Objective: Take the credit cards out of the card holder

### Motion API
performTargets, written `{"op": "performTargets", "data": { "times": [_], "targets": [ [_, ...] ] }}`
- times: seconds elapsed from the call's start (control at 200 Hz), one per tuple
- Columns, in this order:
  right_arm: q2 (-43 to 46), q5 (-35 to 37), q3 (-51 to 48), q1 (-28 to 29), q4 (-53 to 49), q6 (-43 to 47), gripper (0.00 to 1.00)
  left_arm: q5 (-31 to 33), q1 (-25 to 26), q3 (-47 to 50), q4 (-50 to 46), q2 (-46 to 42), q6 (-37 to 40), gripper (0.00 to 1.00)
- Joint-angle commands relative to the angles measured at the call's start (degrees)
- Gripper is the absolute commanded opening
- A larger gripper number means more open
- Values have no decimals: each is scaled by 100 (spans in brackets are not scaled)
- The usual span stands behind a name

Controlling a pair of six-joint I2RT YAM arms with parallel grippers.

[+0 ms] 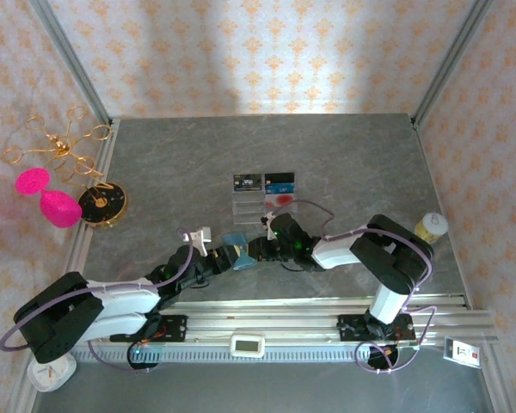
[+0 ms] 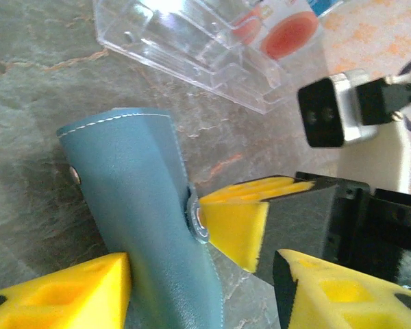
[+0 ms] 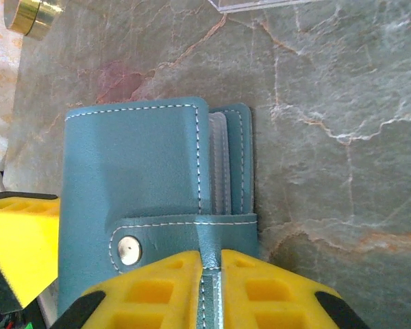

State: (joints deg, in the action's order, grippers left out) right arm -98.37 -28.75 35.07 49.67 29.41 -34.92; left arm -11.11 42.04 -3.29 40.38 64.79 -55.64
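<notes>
Three credit cards point(image 1: 279, 182): lying at the clear tray point(image 1: 256, 209), two dark ones side by side at its far end and a pale one with a red spot just nearer; whether they sit in compartments or on top I cannot tell.
Card holder point(image 3: 133, 178): folded, teal, on the grey surface point(image 3: 342, 137) just in front of the tray; edges of clear pockets peek out between its covers, and what they hold is hidden.
Left arm: stretched low from the near left corner toward the middle, wrist aimed right.
Right arm: elbow raised at the right, forearm reaching left to the middle, nose to nose with the other arm.
Left pincer point(image 2: 202, 271): jaws wide apart with the card holder's body between them; one yellow finger point(image 2: 68, 291) touches its cover, the other stands clear, so it grips nothing.
Right pincer point(image 3: 210, 267): pinched tight on the strap at the card holder's edge, the leather squeezed between both yellow fingers.
Snap point(image 3: 129, 249): metal stud on the strap, just beside the right pincer's fingers.
</notes>
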Motion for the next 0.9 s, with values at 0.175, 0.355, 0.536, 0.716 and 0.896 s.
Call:
{"op": "performTargets", "data": {
  "times": [0.175,0.355,0.536,0.716,0.896],
  "targets": [
    [-129,-78,-112,87,306,-200,15,797,109,-160,-1295,-315,-103,62],
    [-213,-95,-46,121,313,-173,14,740,183,-59,-908,-201,-95,60],
    [-332,-209,-20,164,539,-294,13,351,326,-266,-258,673,-84,44],
    [-191,-84,-36,168,391,-258,13,290,329,-163,-40,770,-184,17],
    [315,281,-68,175,-45,-36,18,441,328,-25,-200,46,-119,0]
  ]
}}
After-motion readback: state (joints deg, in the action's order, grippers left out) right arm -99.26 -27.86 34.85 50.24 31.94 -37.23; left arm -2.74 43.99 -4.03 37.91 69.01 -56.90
